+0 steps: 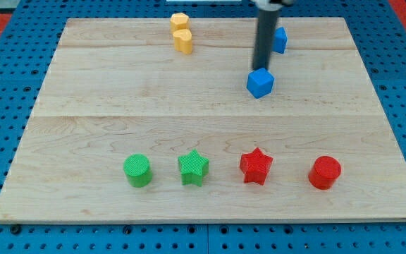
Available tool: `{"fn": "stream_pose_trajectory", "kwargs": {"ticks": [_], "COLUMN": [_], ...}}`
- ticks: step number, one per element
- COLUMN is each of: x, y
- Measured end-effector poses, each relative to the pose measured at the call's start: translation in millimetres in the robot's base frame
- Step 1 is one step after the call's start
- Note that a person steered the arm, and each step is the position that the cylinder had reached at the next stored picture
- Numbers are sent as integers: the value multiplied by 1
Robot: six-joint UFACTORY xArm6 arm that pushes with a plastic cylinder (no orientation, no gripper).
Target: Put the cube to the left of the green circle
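Observation:
A blue cube [260,82] sits on the wooden board [118,106] right of centre, in the upper half. My tip [261,68] stands just behind it, touching or nearly touching its top edge. The green circle [138,170] stands near the view's bottom left, far from the cube, down and to the left. A second blue block [280,40] shows partly behind the rod, near the view's top; its shape is unclear.
A green star [193,168], a red star [256,166] and a red circle [324,172] line up right of the green circle. A yellow block [182,32] stands at the view's top.

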State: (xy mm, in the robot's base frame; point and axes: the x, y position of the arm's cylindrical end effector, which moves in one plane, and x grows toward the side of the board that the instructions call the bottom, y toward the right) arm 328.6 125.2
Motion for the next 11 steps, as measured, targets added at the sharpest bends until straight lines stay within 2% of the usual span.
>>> {"fn": "stream_pose_trajectory", "kwargs": {"ticks": [1, 2, 3, 4, 5, 6, 8, 9, 11], "x": [39, 61, 62, 91, 78, 84, 122, 159, 170], "y": [5, -77, -175, -248, -272, -310, -359, -365, -308]}}
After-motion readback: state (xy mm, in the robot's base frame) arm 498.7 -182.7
